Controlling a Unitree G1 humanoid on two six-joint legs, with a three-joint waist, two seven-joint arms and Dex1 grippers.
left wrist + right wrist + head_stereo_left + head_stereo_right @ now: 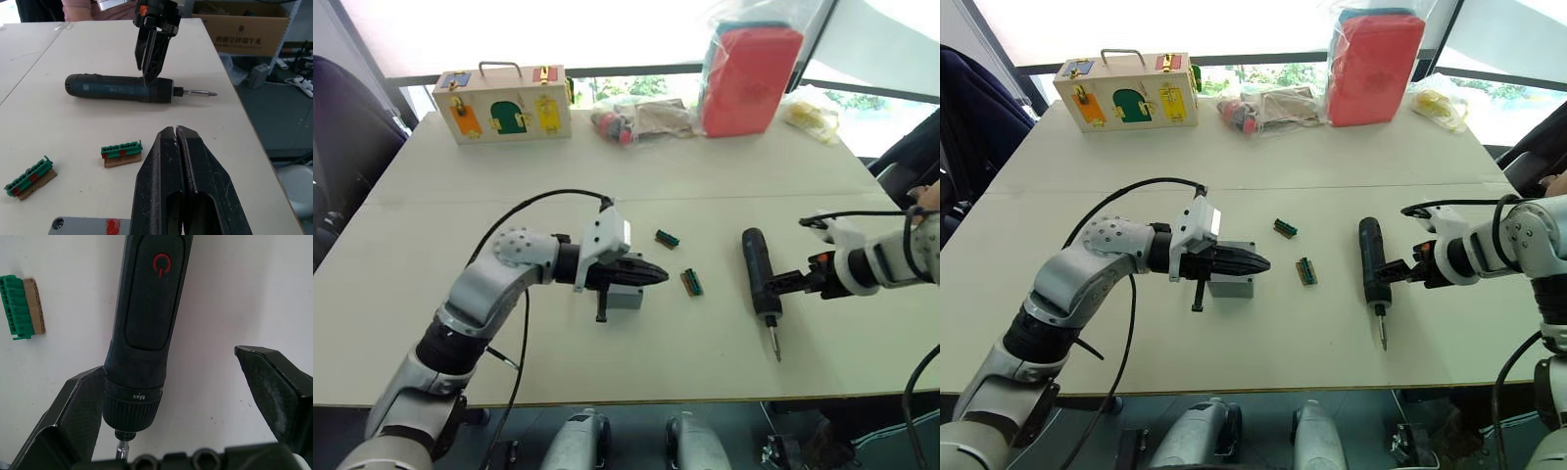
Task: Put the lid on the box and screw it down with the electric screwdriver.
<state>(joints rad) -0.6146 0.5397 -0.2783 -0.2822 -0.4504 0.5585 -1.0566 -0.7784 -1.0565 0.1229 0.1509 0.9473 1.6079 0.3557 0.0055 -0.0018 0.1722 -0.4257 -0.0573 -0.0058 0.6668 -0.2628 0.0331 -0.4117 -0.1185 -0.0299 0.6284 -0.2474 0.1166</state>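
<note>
Head cameras overlook table (724, 206); wrist cameras sit close.

Both arms are mostly silver-grey metal with black joint bands, and the left one has a round elbow cap dotted with little holes. A white block sits on each wrist, and a thin black cable loops from the arm into each. The left gripper (651, 274) and right gripper (781, 281) have matte black wedge-shaped fingers, with orange-red bits behind the right one.
</note>
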